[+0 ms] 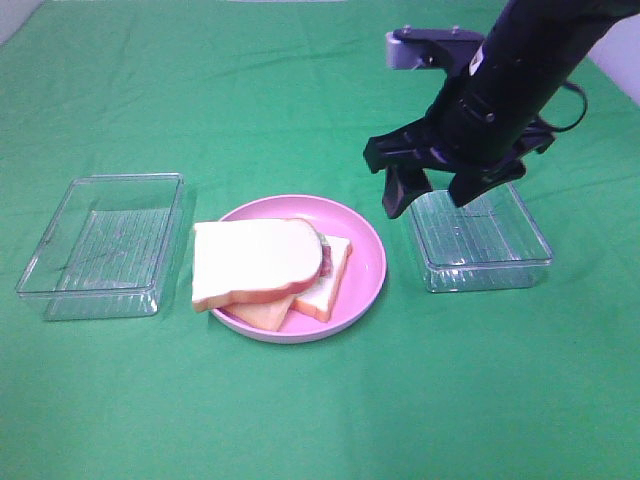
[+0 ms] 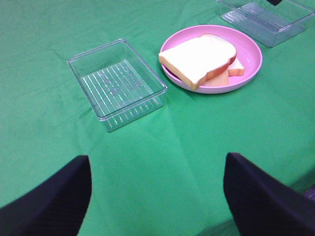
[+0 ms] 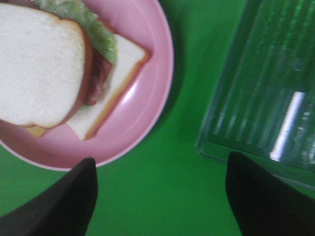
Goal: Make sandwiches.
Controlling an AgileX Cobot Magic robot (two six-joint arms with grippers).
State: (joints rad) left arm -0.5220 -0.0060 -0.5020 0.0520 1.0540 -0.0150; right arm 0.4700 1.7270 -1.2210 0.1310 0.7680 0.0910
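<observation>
The sandwich (image 1: 262,265) lies on the round pink plate (image 1: 362,252) in the middle of the green cloth. Its top white bread slice is shifted left over the bottom slice; lettuce and bacon peek out at its right edge, and yellow cheese sticks out at the front. It also shows in the left wrist view (image 2: 199,60) and in the right wrist view (image 3: 59,69). My right gripper (image 1: 436,192) hangs open and empty just right of the plate, above the left end of a clear tray (image 1: 480,240). My left gripper (image 2: 157,196) is open and empty, far from the plate, outside the exterior view.
A second clear plastic tray (image 1: 105,245) stands left of the plate; it shows in the left wrist view (image 2: 115,83) too. The right tray also shows in the right wrist view (image 3: 268,93). Green cloth covers the table.
</observation>
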